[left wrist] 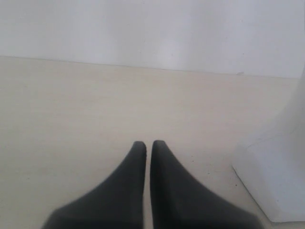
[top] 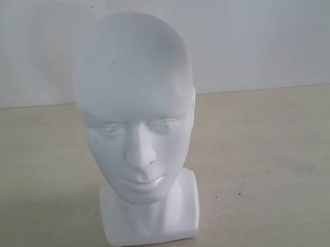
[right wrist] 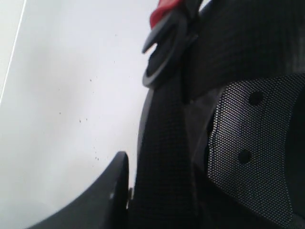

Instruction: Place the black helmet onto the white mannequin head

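I see the head (top: 136, 131) upright mid table (top: 279, 161), facing 6 o'clock, bare | helmet (right wrist: 248, 57) only in right wrist view, right gripper (right wrist: 138, 174) seemingly clamped on it | left gripper (left wrist: 148, 145) pinched, empty | my worry: loose strap (right wrist: 164, 157) snags the face, or off-centre lowering tips head toward 12 o'clock
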Motion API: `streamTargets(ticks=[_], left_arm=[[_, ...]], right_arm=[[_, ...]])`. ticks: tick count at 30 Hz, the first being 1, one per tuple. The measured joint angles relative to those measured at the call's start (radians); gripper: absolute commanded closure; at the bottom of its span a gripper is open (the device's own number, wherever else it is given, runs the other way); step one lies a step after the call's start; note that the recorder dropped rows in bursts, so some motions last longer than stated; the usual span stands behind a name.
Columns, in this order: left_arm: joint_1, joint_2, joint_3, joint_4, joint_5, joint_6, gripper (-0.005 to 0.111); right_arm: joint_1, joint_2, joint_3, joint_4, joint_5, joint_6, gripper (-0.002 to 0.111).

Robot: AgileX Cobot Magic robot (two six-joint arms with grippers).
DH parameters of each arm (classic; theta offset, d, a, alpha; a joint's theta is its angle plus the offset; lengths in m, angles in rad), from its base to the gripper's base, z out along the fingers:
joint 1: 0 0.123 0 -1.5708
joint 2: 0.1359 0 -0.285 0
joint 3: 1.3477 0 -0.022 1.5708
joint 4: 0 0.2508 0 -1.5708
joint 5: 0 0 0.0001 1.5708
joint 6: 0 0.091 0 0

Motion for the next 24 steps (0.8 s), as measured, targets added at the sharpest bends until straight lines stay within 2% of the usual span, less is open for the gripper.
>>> streamTargets(ticks=[8,15,24], left_arm=[[0.000,0.000,0.000,0.000,0.000,0.000,0.102],[0.000,0.000,0.000,0.000,0.000,0.000,0.102],[0.000,0.000,0.000,0.000,0.000,0.000,0.102]], right_arm=[[0.000,-0.112,0.199,0.020,-0.231,0.000,0.108],[0.000,-0.138,0.348,0.127,-0.451,0.003,0.108],[0.000,-0.138,0.433,0.182,-0.565,0.231,0.108]])
